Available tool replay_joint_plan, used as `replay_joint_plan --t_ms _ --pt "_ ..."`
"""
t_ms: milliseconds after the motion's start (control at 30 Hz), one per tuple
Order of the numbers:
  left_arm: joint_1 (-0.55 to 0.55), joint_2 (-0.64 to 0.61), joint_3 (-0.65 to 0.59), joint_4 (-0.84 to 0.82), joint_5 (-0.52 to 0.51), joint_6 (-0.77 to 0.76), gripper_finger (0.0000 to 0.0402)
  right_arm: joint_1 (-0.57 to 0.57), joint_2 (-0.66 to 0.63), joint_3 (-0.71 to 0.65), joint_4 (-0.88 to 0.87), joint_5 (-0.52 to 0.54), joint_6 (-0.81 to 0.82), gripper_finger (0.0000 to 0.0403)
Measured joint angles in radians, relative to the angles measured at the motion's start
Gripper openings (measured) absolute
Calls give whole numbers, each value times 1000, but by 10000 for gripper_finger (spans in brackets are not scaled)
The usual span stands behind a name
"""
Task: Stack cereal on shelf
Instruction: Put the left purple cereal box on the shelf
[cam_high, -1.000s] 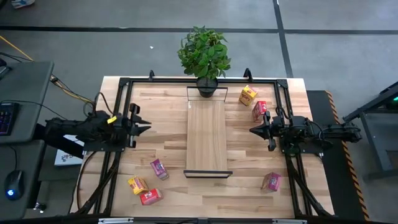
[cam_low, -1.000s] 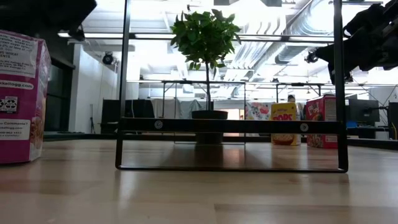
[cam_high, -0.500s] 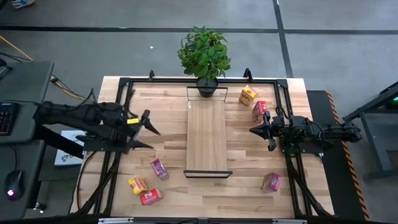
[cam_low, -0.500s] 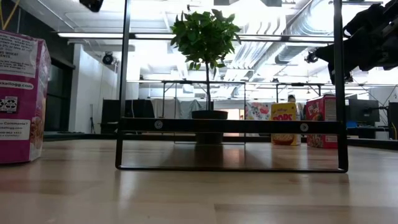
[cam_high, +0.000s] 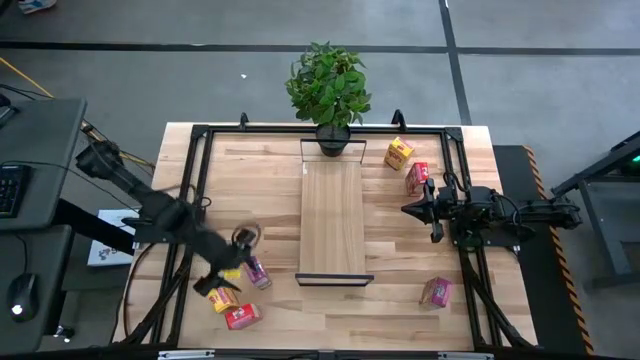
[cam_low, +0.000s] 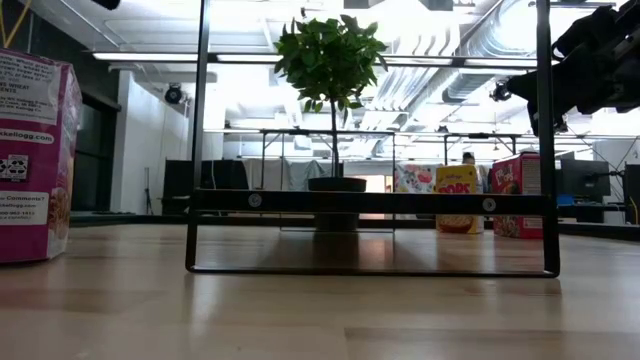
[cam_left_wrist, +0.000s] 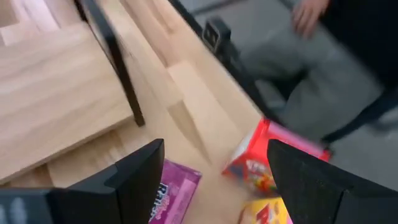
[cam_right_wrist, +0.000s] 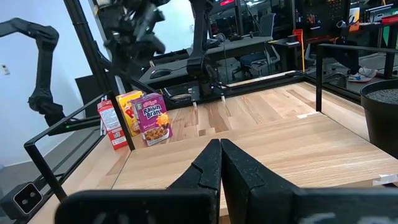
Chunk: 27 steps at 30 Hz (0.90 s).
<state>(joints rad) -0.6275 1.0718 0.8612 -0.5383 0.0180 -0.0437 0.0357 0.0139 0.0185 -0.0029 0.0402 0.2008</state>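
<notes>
Pale butcher-block tabletop (cam_high: 270, 180) carries all items. Findings run from the left edge across.

Left pincer (cam_high: 232, 262) hangs over the near-left group of cereal boxes, fingers spread wide; the left wrist view shows both dark fingers (cam_left_wrist: 140, 177) apart with open space between them. Directly beneath and beside it lie a pink box (cam_high: 256, 271), a yellow-orange box (cam_high: 221, 297) and a red box (cam_high: 242, 316), close together near the front-left corner. The left wrist view shows the same pink box (cam_left_wrist: 174, 193), red box (cam_left_wrist: 264, 158) and a corner of the yellow one (cam_left_wrist: 267, 214). None of these is gripped.

Shelf (cam_high: 332, 215) lies along the centre of the tabletop, its board bare, black frame at both ends. A potted plant (cam_high: 328, 85) stands at its far end.

Right of the shelf, a yellow-orange box (cam_high: 398, 153) and a red box (cam_high: 416, 177) sit near the far-right corner, just beside each other. A second pink box (cam_high: 436, 291) stands near the front right, well apart from them.

Right pincer (cam_high: 410, 209) waits at mid-height on the right side, pointing toward the shelf, fingers pressed together (cam_right_wrist: 217, 163) and holding nothing.
</notes>
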Motion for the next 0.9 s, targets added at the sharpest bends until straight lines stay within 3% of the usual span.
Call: replay_joint_plan --t_ms 233,900 --pt "-98 82 1 1 -207 153 275 0 0 0 0 0 0 0" --pt "-39 143 2 -98 -237 268 275 0 0 0 0 -4 0 0"
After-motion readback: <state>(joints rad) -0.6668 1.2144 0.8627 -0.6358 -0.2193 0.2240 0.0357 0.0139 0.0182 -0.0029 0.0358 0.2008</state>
